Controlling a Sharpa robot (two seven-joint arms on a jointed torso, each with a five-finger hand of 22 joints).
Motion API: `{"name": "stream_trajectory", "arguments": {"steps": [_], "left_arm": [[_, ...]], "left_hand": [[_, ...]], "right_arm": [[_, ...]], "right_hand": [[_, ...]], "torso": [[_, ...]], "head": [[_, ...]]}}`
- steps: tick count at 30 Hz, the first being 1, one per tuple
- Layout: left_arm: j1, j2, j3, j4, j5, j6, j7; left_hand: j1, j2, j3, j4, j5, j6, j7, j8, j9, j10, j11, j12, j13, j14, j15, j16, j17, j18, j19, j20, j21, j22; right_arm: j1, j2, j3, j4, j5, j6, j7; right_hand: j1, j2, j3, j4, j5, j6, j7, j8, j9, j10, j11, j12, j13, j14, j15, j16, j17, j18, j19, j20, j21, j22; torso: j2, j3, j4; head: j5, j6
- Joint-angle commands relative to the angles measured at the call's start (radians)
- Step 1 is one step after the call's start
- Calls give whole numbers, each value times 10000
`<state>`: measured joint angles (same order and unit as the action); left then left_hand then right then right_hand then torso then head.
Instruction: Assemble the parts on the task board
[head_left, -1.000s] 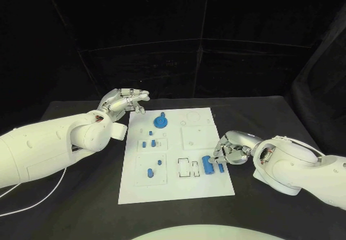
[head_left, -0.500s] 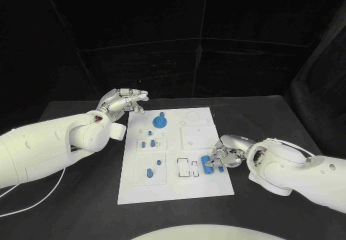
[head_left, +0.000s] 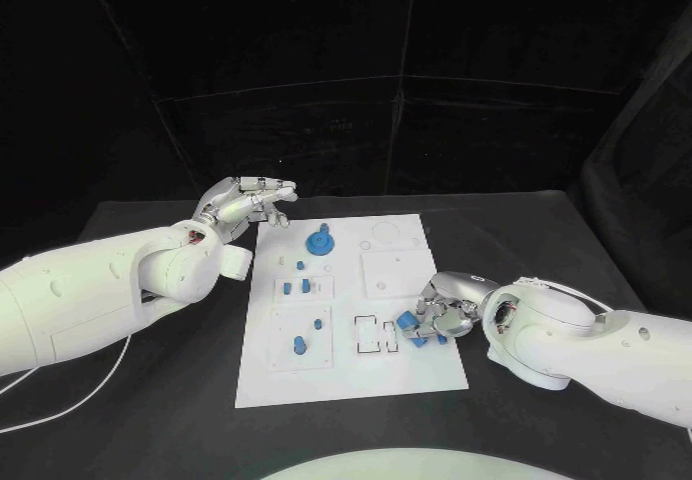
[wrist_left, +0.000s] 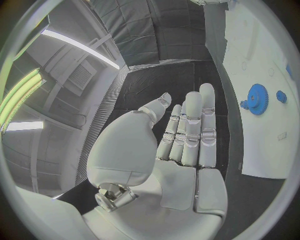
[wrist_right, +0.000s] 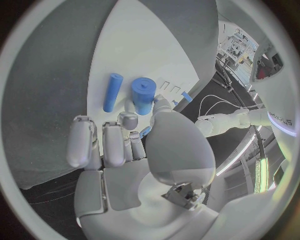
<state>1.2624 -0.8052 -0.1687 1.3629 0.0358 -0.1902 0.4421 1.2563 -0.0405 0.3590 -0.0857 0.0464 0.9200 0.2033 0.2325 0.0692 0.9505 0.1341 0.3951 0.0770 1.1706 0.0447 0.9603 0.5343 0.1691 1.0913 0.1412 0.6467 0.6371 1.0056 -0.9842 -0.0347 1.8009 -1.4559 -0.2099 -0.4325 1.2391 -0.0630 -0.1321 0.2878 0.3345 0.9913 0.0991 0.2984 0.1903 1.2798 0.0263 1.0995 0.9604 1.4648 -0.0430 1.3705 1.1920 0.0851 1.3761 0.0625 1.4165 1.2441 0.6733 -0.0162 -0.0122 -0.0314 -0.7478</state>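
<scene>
- On the black table (head_left: 159, 400) lies the white task board (head_left: 353, 375), its long side running away from the robot.
- Near the board's right edge sits the right hand (head_left: 444, 312), low over the board — its fingers (wrist_right: 128, 120) are curled in around the blue pieces there.
- Whether that hand actually holds a piece, I cannot tell; in the right wrist view a thick blue cylinder (wrist_right: 143, 96) lies by the fingertips and a thinner blue rod (wrist_right: 112, 92) lies just beside it, both on the board.
- Past the board's far left corner hangs the left hand (head_left: 248, 203), off the board, fingers (wrist_left: 194, 125) straight, close together and holding nothing.
- A blue gear (head_left: 320, 242) sits at the board's far end, and small blue pieces (head_left: 296, 288) stand in the slots along the left side — one more blue peg (head_left: 302, 346) nearer the robot.
</scene>
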Motion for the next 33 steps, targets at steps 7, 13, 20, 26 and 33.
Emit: {"name": "stream_trajectory", "arguments": {"steps": [7, 13, 20, 26, 33], "left_arm": [[12, -36, 9, 31, 22, 125, 32], [12, -47, 8, 30, 22, 135, 25], [12, -44, 8, 33, 22, 146, 20], [11, -48, 8, 27, 22, 148, 18], [10, -25, 7, 9, 21, 154, 17]], "left_hand": [[39, 71, -73, -9, 26, -90, -3, 46, 1, -74, -33, 48, 16, -60, 7, 10, -18, 137, 24, 44, -44, -16], [39, 71, -73, -9, 26, -90, -3, 46, 1, -74, -33, 48, 16, -60, 7, 10, -18, 137, 24, 44, -44, -16], [39, 71, -73, -9, 26, -90, -3, 46, 1, -74, -33, 48, 16, -60, 7, 10, -18, 137, 24, 44, -44, -16], [53, 75, -76, -17, 27, -94, -4, 51, 1, -80, -33, 56, 16, -63, 6, 12, -21, 137, 26, 43, -48, -20], [53, 75, -76, -17, 27, -94, -4, 51, 1, -80, -33, 56, 16, -63, 6, 12, -21, 137, 26, 43, -48, -20]], "right_arm": [[-107, 112, -46, -149, -686, 436, -577], [-129, 116, -45, -54, -812, 370, -622], [-138, 130, -44, 108, -798, 1, -729], [-137, -22, -40, 405, -496, -858, -676], [-128, -231, -29, 822, -180, -1697, -578]], "right_hand": [[222, 201, -127, -28, 222, 190, -65, 173, 37, 48, -120, 18, 112, 404, -105, 45, 35, -156, 52, -24, 78, 44], [344, 265, -159, -33, 371, 248, -91, 226, 61, 45, -145, -27, 128, 401, -128, 36, 38, -155, 46, -48, 76, 41], [337, 419, -241, 8, 712, 399, -151, 314, 98, 109, -199, -52, 206, 404, -171, 36, 73, -162, 65, -86, 91, 80], [278, 590, -312, 21, 1239, 434, -175, 303, 93, 178, -222, -70, 300, 427, -195, 81, 183, -180, 114, -115, 131, 164], [302, 640, -347, 9, 1429, 493, -197, 301, 97, 211, -242, -100, 331, 441, -210, 112, 253, -191, 146, -127, 158, 220]], "torso": [[-15, -2, 11], [-6, 9, -25], [-7, 9, -1], [-13, 8, -2], [-9, -3, 16]], "head": [[34, 4], [50, 11], [54, 38], [56, 38], [70, 27]]}}
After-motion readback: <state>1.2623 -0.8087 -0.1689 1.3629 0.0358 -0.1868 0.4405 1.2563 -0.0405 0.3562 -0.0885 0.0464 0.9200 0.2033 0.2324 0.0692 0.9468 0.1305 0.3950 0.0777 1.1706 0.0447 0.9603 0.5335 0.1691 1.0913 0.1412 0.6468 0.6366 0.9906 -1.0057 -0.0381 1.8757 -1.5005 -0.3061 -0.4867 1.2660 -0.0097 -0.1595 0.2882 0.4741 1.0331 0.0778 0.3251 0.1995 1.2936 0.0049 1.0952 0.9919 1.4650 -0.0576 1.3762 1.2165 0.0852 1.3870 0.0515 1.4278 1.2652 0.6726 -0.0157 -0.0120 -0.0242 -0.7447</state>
